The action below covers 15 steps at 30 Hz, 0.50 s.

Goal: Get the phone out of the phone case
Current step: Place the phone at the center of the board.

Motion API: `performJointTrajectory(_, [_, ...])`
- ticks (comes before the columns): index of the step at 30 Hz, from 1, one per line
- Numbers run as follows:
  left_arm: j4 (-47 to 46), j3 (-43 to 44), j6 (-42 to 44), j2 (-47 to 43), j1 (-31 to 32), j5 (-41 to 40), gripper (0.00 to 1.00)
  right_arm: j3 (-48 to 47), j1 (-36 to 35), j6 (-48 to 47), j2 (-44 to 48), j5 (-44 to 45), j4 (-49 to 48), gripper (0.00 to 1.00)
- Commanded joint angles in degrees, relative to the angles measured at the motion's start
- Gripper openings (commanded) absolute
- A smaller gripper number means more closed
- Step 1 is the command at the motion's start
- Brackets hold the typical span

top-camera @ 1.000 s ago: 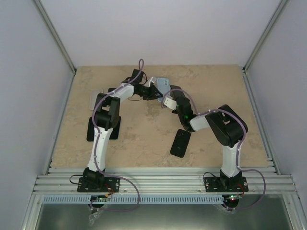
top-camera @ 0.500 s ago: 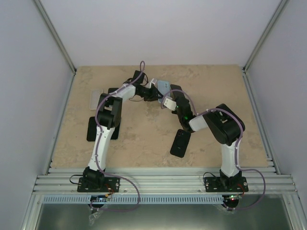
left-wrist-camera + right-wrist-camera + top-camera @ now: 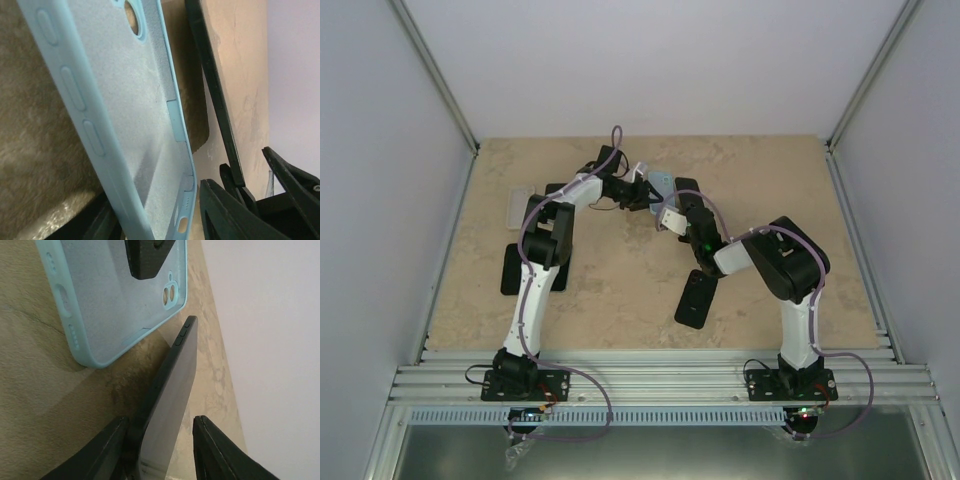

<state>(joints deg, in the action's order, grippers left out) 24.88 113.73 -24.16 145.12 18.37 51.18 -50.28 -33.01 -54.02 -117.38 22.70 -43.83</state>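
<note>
The light blue phone case [image 3: 658, 180] is empty, with its soft inside showing in the left wrist view [image 3: 125, 100]. My left gripper [image 3: 642, 188] is opening around the case's bottom end [image 3: 160, 220], which is tilted above the table. The black phone [image 3: 685, 192] is out of the case and stands on edge just to its right. My right gripper [image 3: 688, 209] is opening around the phone [image 3: 170, 390], which sits between its jaws [image 3: 157, 450]. The case [image 3: 100, 300] lies a short gap left of the phone. The phone's thin edge [image 3: 212, 95] shows beside the case.
A black phone-like slab [image 3: 697, 298] lies on the table in front of the right arm. A black slab [image 3: 510, 270] and a pale clear case [image 3: 518, 207] lie at the left. Grey walls close in the beige tabletop [image 3: 620, 290].
The blue case and the black phone have drawn apart: the case is at my left gripper, and the phone stands separate in my right gripper.
</note>
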Motion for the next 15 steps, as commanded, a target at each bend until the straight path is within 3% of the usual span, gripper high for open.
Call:
performJointTrajectory(1, [1.26, 1.44, 1.01, -0.85, -0.18, -1.76, 0.45, 0.10, 0.23, 1.42, 0.93, -0.76, -1.21, 0.42])
performJointTrajectory(7, [1.55, 1.59, 1.50, -1.42, -0.18, -3.16, 0.53, 0.21, 0.23, 2.42, 2.49, -1.40, 0.69, 0.59])
performJointTrajectory(15, [2.44, 1.75, 2.66, -1.68, -0.18, -5.58, 0.60, 0.39, 0.23, 3.59, 5.21, -2.41, 3.14, 0.68])
